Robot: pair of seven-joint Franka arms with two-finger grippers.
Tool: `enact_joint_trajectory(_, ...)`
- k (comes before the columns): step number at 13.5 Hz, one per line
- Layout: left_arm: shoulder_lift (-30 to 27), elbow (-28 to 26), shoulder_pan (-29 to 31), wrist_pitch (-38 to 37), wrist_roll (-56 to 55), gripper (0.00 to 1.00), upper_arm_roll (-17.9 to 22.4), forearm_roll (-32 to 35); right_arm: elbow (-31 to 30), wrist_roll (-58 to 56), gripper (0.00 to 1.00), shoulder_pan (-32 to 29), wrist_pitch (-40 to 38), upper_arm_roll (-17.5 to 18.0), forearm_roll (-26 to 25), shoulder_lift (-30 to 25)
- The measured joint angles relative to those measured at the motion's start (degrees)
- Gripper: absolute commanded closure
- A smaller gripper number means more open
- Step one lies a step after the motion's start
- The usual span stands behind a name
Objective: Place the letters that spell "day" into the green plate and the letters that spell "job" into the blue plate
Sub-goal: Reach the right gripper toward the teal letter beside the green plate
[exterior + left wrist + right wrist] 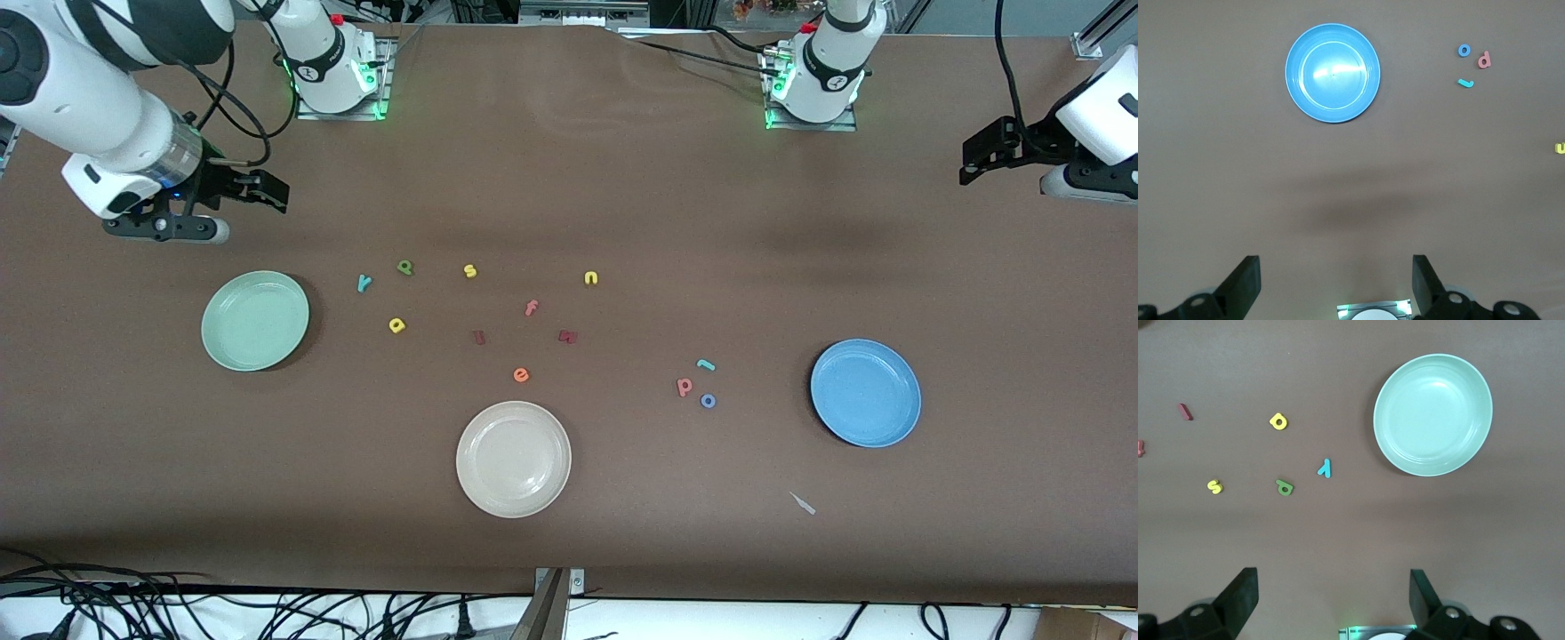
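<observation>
Foam letters lie scattered on a brown table (569,178): d (405,267), a (396,325), y (364,283) near the green plate (255,321) at nine o'clock; j (705,364), o (708,401), b (684,387) near the blue plate (865,392) at three. Left gripper (1337,287) and right gripper (1333,603) hover with fingers apart.

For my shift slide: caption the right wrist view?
Open right gripper above table; green plate empty, d, a, y loose beside it.

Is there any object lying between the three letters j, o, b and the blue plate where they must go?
Nothing visible does. The teal j, the blue o and the pink b lie together on bare table, and only bare table separates them from the blue plate. The other letters lie toward the right arm's end.
</observation>
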Motion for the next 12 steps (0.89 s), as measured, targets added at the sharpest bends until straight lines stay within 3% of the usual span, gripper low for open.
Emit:
enact_joint_trajectory(6, 0.0, 0.0, 0.1, 0.0, 0.0, 0.0, 0.0, 0.0, -9.4, 1.5, 0.0, 0.0, 11.7, 1.8, 0.0, 0.9)
enact_joint_trajectory(12, 0.0, 0.0, 0.1, 0.0, 0.0, 0.0, -0.1, 0.0, -14.7, 4.2, 0.0, 0.0, 24.7, 2.0, 0.0, 8.5)
